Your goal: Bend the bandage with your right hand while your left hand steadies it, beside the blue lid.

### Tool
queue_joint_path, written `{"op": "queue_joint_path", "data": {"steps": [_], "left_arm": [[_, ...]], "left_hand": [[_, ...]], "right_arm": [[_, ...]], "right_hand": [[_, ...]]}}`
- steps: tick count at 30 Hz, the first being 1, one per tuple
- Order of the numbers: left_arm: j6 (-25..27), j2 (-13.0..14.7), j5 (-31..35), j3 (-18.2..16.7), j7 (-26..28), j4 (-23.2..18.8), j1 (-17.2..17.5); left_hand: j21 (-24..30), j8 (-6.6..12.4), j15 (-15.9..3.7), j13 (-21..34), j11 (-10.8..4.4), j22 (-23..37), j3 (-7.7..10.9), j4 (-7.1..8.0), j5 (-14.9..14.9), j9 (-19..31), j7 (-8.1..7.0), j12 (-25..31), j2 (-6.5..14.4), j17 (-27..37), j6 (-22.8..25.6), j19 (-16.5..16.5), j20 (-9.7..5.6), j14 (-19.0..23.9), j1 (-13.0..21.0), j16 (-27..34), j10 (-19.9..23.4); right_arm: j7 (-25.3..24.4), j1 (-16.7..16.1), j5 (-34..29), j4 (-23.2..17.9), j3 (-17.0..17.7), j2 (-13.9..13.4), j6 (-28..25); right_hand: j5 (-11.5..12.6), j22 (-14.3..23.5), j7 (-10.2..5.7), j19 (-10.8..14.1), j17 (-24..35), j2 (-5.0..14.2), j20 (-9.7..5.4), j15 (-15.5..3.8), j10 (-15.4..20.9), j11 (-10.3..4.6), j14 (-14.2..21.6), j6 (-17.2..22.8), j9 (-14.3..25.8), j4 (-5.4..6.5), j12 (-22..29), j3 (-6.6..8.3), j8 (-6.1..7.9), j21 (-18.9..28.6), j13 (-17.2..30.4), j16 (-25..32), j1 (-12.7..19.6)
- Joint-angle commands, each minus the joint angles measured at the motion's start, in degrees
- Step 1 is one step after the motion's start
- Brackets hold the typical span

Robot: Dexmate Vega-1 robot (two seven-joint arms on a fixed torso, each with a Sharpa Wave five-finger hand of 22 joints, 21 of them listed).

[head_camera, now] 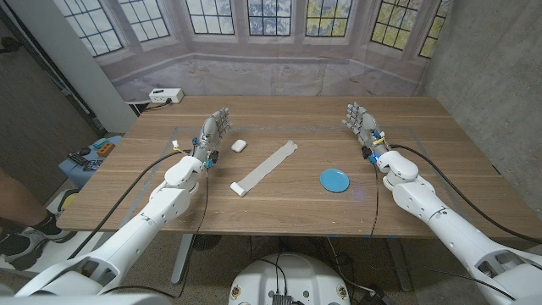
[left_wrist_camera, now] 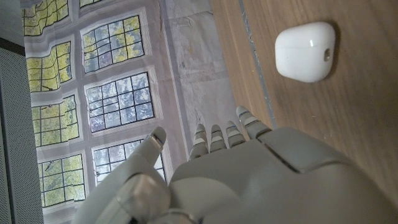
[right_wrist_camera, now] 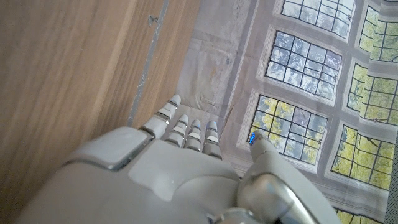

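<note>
Both hands were just parked here, holding nothing. The robot's left hand (head_camera: pixel 215 131) stood on its edge at the left side of the light brown wooden table (head_camera: pixel 440 148), fingers (head_camera: pixel 222 117) stretched out straight and a bit apart, pointing toward the far edge. In the left wrist view the fingertips (left_wrist_camera: pixel 217 134) sat side by side with the thumb splayed off on its own, nothing between them. Just beside that hand sat a small white rounded plastic case (head_camera: pixel 239 146), probably an earbud case, though it was too small in the head view to be sure. It wasn't touching the hand.

The right hand (head_camera: pixel 362 123) mirrored it on the right side: fingers (right_wrist_camera: pixel 186 127) extended and loosely spread, thumb out, empty, not touching anything.

The long flat beige bandage strip (head_camera: pixel 266 168) lay on the table between the two hands, well apart from both. Its long axis ran diagonally, the far end pointing up and to the right toward the table's back edge, the near end with a little white rolled bit closest to the robot's left side. The round flat blue plastic lid (head_camera: pixel 334 180) sat near it on the right, not touching.
</note>
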Motion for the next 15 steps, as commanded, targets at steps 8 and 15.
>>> {"op": "queue_joint_path", "data": {"steps": [8, 15], "left_arm": [[0.87, 0.52, -0.24, 0.26, 0.48, -2.50, 2.25], [0.91, 1.13, -0.19, 0.01, 0.48, -3.25, 2.67]], "left_hand": [[0.20, -0.05, 0.35, 0.23, -0.21, 0.21, 0.37, -0.31, 0.28, 0.14, -0.07, 0.12, 0.29, 0.09, 0.17, 0.57, -0.11, -0.32, 0.61, 0.21, -0.03], [0.10, -0.18, 0.42, 0.23, -0.30, 0.21, 0.33, -0.53, 0.27, 0.15, 0.00, 0.08, 0.24, 0.10, 0.12, 0.53, -0.23, -0.41, 0.88, 0.14, 0.12]], "right_arm": [[-4.51, -2.81, -3.89, -9.13, -0.69, -4.69, -5.07], [-5.77, -2.71, -5.74, -11.83, -1.12, -5.69, -6.31]], "right_hand": [[0.30, 0.24, 0.52, 0.26, 0.02, 0.47, 0.16, 0.06, 0.18, 0.39, -0.36, 0.30, 0.16, -0.40, 0.34, 0.45, 0.25, 0.16, 0.27, 0.15, 0.77], [0.26, 0.24, 0.79, 0.14, -0.07, 0.13, 0.32, 0.20, 0.38, 0.71, -0.30, 0.42, 0.16, -0.82, 0.38, 0.46, 0.25, 0.11, 0.28, 0.06, 1.11]]}}
